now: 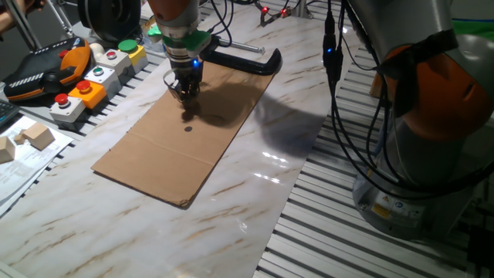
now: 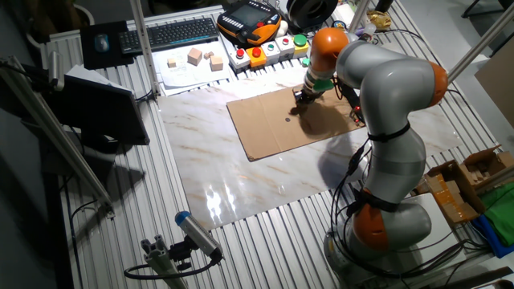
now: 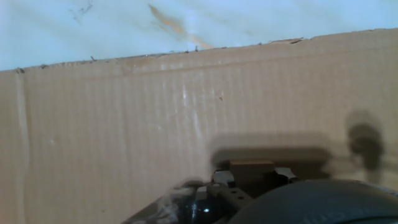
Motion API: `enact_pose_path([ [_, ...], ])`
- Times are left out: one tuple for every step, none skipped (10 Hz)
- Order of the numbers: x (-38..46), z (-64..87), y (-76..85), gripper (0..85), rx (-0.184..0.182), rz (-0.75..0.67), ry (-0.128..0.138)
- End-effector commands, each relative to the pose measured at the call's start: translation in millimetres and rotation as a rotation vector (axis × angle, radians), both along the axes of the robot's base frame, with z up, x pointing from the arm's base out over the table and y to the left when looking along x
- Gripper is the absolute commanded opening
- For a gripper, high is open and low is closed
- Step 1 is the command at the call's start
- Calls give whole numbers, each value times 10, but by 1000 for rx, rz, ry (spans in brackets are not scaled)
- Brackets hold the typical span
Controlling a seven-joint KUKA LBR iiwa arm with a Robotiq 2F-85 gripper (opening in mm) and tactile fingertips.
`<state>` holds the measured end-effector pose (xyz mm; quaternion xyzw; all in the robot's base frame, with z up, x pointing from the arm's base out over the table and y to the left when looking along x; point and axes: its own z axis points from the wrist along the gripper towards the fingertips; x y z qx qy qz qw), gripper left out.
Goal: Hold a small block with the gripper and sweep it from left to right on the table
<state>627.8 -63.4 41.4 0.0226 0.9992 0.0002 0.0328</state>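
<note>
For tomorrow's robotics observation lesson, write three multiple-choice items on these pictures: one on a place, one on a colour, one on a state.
1. Over what is the black two-finger end effector?
A. the flat brown cardboard sheet
B. bare marble
C. the keyboard

2. What colour is the ring above the end effector?
A. red
B. green
C. yellow

3. What lies between the fingers in the hand view?
A. nothing
B. a cable
C. a tiny brown wooden cube

Answers:
1 A: both fixed views show it low over the cardboard on the white marble-patterned table.
2 B: the green ring circles the wrist.
3 C: the cube sits between the fingertips, just above the cardboard.
</note>
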Motion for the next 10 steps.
enact_pose_path([
  [-4,-7,17,7,1,0,1],
  [1,5,37,7,1,1,1],
  [4,17,60,7,-3,1,1],
  [3,19,78,7,-3,0,1],
  [1,12,93,7,-3,0,1],
  [-2,6,113,7,-3,-2,-1],
  [-5,13,156,7,-4,-6,-1],
  [-6,21,189,7,-7,-9,-1],
  [-7,22,211,7,-7,-11,-1],
  [-6,13,226,7,-7,-12,-4],
])
